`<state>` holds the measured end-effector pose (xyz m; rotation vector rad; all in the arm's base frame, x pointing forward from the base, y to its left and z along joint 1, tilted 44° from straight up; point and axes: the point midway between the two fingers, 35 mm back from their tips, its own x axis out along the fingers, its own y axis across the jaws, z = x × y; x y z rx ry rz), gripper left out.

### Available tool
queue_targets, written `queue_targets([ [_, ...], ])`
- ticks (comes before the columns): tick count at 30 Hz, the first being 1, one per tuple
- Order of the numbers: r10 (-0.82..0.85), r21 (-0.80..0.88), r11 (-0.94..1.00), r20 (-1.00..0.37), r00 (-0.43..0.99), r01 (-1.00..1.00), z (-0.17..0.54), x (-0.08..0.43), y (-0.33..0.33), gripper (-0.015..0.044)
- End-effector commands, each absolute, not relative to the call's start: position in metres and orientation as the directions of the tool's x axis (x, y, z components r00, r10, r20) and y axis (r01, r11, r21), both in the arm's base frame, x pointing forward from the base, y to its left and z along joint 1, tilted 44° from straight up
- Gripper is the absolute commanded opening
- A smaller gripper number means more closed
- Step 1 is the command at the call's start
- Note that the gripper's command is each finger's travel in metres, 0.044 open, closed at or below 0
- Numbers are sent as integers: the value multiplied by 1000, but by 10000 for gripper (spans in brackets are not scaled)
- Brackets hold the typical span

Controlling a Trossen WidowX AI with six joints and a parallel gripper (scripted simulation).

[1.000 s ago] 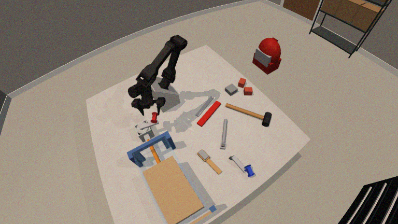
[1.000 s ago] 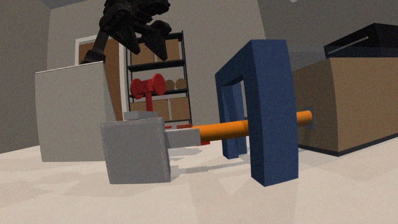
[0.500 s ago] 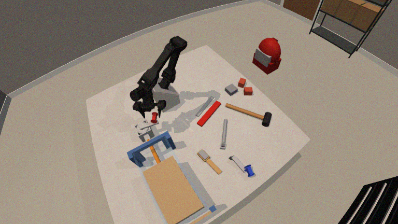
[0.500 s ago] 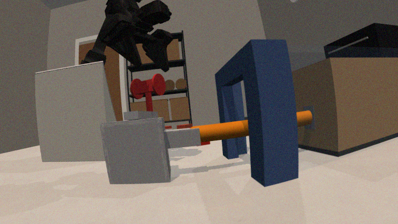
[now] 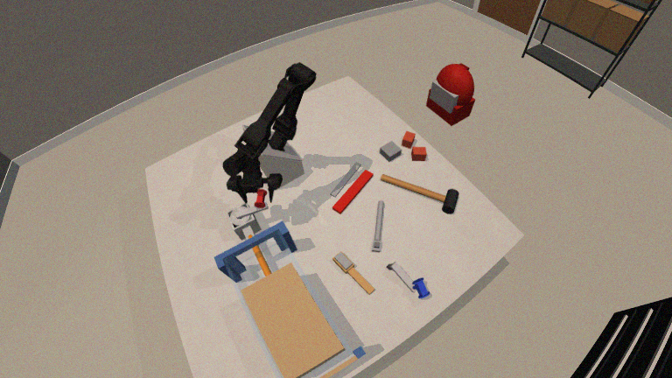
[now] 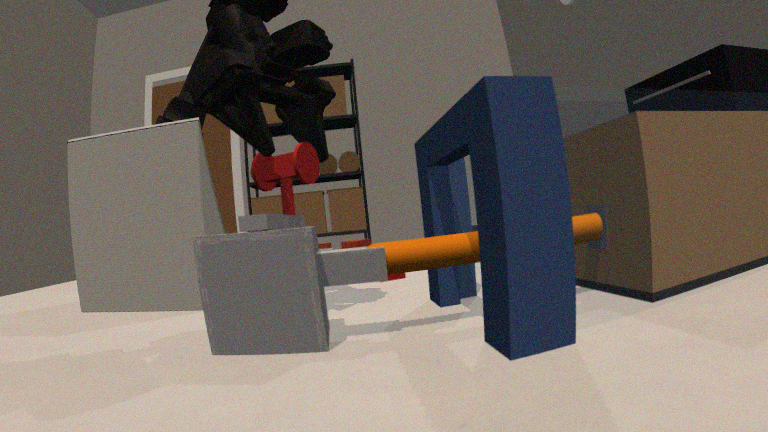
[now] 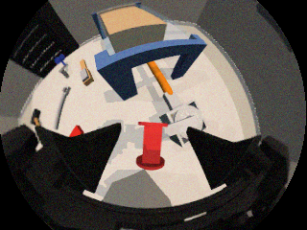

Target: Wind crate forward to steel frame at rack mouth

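Wrist cam: red winch grip (image 5: 260, 198) (image 6: 284, 167) (image 7: 153, 144) btwn open claw's (image 5: 257, 196) (image 6: 297, 156) (image 7: 154, 126) tips, nothing clamped.
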<state>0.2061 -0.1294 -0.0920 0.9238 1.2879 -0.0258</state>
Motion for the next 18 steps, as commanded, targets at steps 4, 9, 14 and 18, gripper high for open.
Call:
queue_targets([
  [4, 473, 575, 646, -818, 328, 502, -100, 203, -118, 440],
  [9, 474, 575, 646, -818, 328, 502, -105, 202, -112, 440],
  [14, 474, 575, 646, -817, 328, 502, -107, 202, -110, 440],
  [18, 468, 571, 653, -821, 328, 497, -106, 203, -113, 361],
])
